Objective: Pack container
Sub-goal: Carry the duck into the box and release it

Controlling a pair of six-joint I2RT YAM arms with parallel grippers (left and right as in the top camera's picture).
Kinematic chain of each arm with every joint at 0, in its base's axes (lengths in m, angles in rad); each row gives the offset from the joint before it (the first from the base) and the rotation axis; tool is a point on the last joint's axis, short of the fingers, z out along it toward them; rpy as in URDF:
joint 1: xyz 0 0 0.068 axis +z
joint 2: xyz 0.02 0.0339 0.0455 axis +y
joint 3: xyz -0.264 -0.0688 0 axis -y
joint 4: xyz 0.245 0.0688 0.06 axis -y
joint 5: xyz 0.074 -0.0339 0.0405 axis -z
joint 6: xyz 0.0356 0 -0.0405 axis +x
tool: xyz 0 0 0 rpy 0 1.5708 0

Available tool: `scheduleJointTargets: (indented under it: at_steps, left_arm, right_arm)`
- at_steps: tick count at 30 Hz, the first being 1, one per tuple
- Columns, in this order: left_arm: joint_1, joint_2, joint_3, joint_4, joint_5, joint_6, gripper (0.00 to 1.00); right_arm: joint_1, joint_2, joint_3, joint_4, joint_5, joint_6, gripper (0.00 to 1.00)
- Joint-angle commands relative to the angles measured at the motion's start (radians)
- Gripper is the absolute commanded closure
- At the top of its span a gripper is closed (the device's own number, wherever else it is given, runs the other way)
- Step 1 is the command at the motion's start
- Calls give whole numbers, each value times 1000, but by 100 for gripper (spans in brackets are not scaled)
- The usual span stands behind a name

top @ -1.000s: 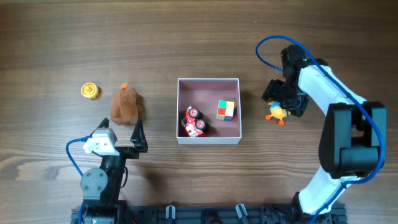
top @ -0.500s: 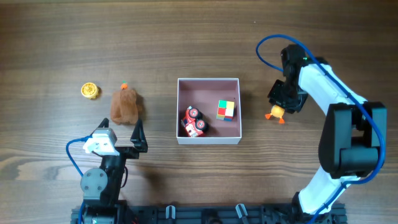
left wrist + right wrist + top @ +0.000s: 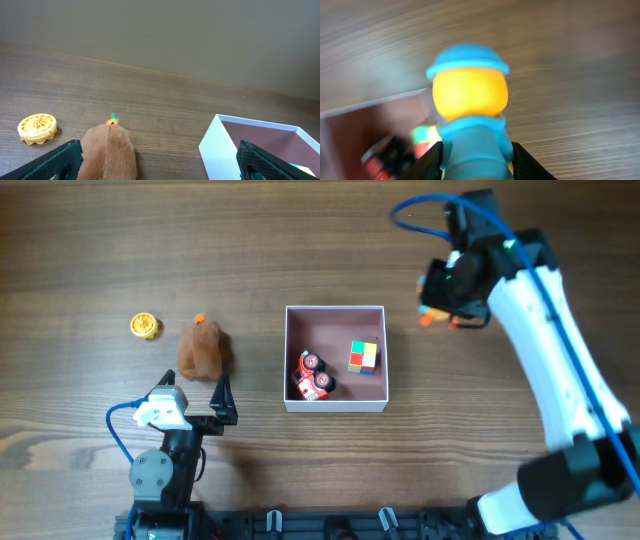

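1. Container [image 3: 335, 308]: a lidless square box with white walls and a dusky pink floor. It sits flat at the middle of the table [image 3: 300, 240], between the two arms.
2. Inside it lie a red car [image 3: 311, 376] toward the near-left corner and a coloured cube [image 3: 363, 357] by the right wall, apart from each other.
3. Right gripper [image 3: 447, 298]: its jaws are closed on a figure [image 3: 470, 95] with a yellow head, blue cap and blue body. The fingers [image 3: 434, 165] press its lower body from both sides.
4. Seen from overhead, this gripper is just beyond the container's far-right corner, outside the walls. Only orange and light blue bits of the figure peek out beneath it.
5. The right wrist view is blurred, with the container, car and cube showing at lower left behind the figure.
6. Left gripper [image 3: 195, 390]: its jaws are spread wide and hold nothing. It sits near the front of the table, left of the container.
7. A brown plush [image 3: 203, 350] lies just ahead of the left gripper, with a small orange tip at its far end. Contact with the fingers cannot be told.
8. A yellow disc [image 3: 145, 326] lies left of the plush, apart from it.
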Motion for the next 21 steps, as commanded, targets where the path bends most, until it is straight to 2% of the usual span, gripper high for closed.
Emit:
scheduleJointTargets:
  at_steps: [1, 6, 11, 21]
  left_arm:
    - [6, -4, -8, 0, 18, 8, 0]
    - [7, -4, -8, 1, 18, 8, 0]
    - [7, -4, -8, 1, 18, 8, 0]
    - [7, -4, -8, 1, 18, 8, 0]
  right_arm:
    - [123, -45, 17, 4, -23, 8, 62]
    - [276, -37, 14, 0, -19, 31, 62]
    - [380, -32, 9, 16, 24, 61, 56]
    - [387, 42, -25, 123, 37, 29, 49]
